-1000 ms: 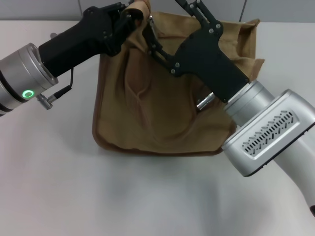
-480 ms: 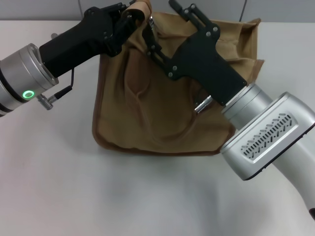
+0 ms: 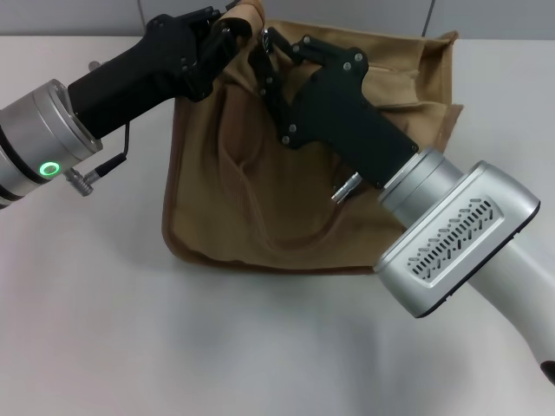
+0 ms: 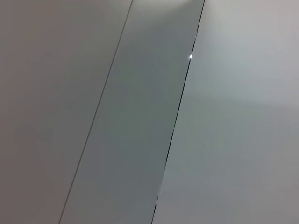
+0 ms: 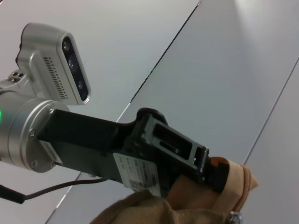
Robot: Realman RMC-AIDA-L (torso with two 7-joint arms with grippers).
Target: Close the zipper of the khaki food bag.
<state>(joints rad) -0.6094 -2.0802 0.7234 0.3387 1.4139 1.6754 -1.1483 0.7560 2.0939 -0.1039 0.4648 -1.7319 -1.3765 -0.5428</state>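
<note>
Zipper [image 3: 265, 42]: only a small silver pull shows, at the bag's 11 o'clock corner, between the two grippers. The tape line itself is hidden under the right arm.

Khaki food bag [image 3: 260, 199]: centre of the white table [image 3: 104, 329], toward 12 o'clock. Soft tan canvas, slack and creased, darker brown piping along the lower edge, shape slumped rather than boxy.

Left gripper [image 3: 227, 24]: reaches in from 9 o'clock, clenched on a tan fabric tab at the bag's 11 o'clock corner. The right wrist view shows the cloth pinched between its black fingers.

Right gripper [image 3: 276, 52]: comes from 4 o'clock, black linkage lying across the bag's top, tips right at the pull. Whether they have closed on it I cannot tell; the fingertips are bunched against cloth and metal.

Risks, as judged:
- Small smooth pull; a shallow pinch could slip off once dragged.
- Limp canvas may bunch ahead of the slider and jam it if the left hold gives slack.
- The tab could tug free under counter-pull, and the whole bag would slide on the slick tabletop.

Left wrist view: grey wall panels only.
</note>
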